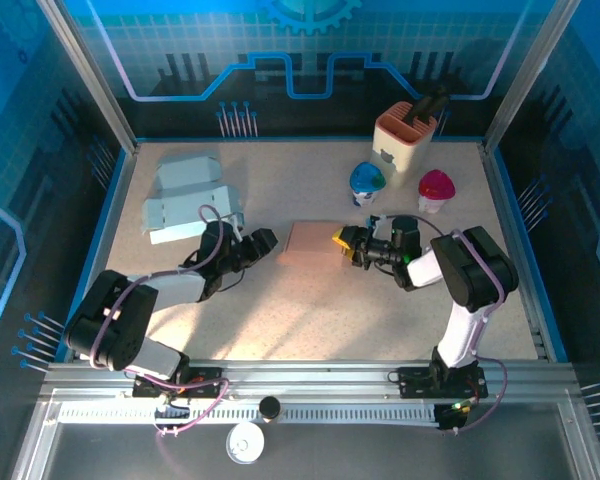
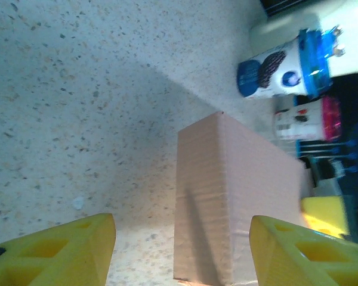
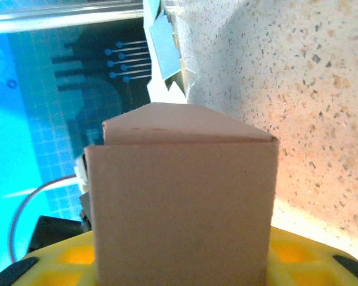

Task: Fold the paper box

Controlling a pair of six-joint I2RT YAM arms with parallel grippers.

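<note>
First, from the top external camera, the paper box point(image 1: 313, 243) lies in the middle of the table point(image 1: 310, 320), between the two arms. It is well apart from the flat blue cartons point(image 1: 185, 195) at the far left and from the blue cup point(image 1: 367, 182) and the pink cup point(image 1: 435, 188) at the far right. The right gripper point(image 1: 346, 241) is at the right end of the box, and the left gripper point(image 1: 265, 242) is just beside its left end, not touching as far as I can tell. Next, in the left wrist view, the yellow fingers point(image 2: 59, 253) stand wide apart and released, with nothing between them; the box is ahead of them, a little to one side of their middle. Then, in the right wrist view, the box stands between the two fingers point(image 3: 62, 256), which lie against both its sides, so I judge this as a grasp on the box. I think the step in hand is to work on the left end while the right side holds. To do it well, the right fingers should hold firm without crushing the thin walls. The left fingers should first centre on the box, then come in slowly and squarely, so that the cardboard bends along its crease and the box does not slide or twist on the table.
</note>
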